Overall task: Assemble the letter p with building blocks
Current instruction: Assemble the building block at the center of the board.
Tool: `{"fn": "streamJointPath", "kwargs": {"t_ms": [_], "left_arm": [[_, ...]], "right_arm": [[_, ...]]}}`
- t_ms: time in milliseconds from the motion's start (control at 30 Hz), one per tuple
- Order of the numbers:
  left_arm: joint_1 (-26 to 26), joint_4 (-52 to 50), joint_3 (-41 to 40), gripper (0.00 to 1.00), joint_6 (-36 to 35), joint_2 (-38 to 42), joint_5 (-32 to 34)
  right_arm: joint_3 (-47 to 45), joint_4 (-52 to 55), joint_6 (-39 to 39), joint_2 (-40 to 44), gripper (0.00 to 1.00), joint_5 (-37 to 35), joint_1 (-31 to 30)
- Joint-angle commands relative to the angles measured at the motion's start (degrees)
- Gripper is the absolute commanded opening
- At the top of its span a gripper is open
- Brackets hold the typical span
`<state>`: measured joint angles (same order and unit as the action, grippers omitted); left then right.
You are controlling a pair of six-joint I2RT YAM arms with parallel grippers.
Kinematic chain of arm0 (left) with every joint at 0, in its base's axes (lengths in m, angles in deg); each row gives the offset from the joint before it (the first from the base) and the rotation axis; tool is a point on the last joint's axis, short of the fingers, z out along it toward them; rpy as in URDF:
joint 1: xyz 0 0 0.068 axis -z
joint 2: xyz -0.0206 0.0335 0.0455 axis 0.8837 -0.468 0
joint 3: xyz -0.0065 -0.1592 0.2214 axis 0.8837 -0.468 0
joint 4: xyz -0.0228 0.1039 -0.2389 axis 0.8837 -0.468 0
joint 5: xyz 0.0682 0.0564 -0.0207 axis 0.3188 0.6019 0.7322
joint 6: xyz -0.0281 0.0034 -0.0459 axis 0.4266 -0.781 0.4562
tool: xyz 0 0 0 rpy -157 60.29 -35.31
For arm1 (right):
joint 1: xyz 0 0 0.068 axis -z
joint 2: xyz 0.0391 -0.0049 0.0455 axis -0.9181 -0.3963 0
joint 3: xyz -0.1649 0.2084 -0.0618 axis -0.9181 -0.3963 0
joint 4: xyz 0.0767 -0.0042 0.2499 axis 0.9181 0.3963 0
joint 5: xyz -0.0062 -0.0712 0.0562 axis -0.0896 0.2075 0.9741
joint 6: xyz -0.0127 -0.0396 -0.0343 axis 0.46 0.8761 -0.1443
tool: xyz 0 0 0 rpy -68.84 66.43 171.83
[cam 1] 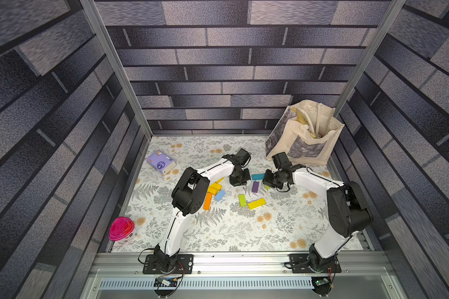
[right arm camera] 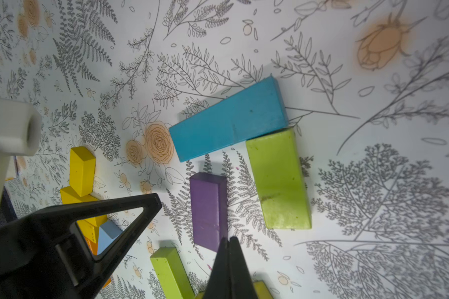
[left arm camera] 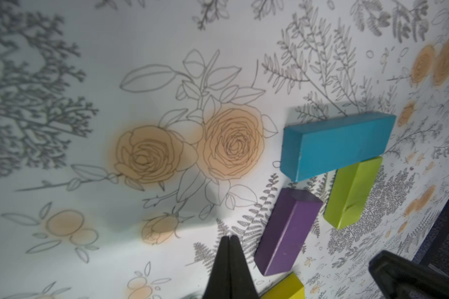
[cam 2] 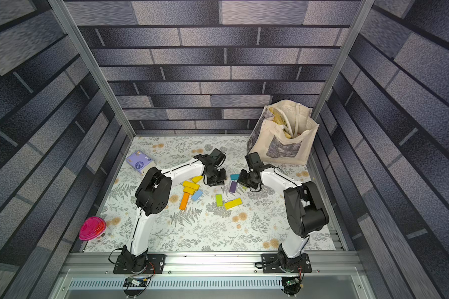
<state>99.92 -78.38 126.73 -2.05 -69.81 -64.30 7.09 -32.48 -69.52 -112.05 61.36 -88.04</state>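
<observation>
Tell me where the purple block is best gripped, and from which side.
Grip the purple block at mid-length, across its two long sides, coming down from above. It lies flat, both long sides are free, and the lime green block beside it stands apart, probably leaving enough room.

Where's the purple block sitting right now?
In a top view, the purple block lies mid-table between the left gripper and the right gripper, on the robot's side of the teal block, not touching it.

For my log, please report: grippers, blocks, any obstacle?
Left gripper shut, empty; right gripper shut, empty. Teal rectangular block touches lime green rectangular block, purple rectangular block apart. Letter unfinished. Grippers close together.
</observation>
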Motion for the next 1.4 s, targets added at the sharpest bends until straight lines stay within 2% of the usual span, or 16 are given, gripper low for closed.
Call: {"fn": "streamJointPath", "kwargs": {"t_ms": [0, 133, 500, 1033, 1367], "left_arm": [[0.0, -2.1, -0.3, 0.00, -0.6, -0.3, -1.0], [0.3, -1.5, -0.6, 0.00, -0.4, -0.8, -3.3], [0.7, -3.6, 4.8, 0.00, -2.2, -5.7, -9.1], [-0.1, -3.6, 7.1, 0.00, -1.5, -7.8, -10.8], [-0.6, -3.4, 4.4, 0.00, -1.2, -5.6, -8.8]], "right_arm": [[1.3, -0.2, 1.6, -2.2, 0.00, 1.3, -0.3], [2.9, -0.2, 2.1, -5.0, 0.00, 2.6, -0.5], [6.1, -0.1, 2.1, -9.7, 0.00, 3.6, -1.0], [9.8, 1.9, 2.7, -12.8, 0.00, 4.4, -1.0], [8.1, 4.4, 3.1, -6.6, 0.00, 1.7, -1.0]]}}
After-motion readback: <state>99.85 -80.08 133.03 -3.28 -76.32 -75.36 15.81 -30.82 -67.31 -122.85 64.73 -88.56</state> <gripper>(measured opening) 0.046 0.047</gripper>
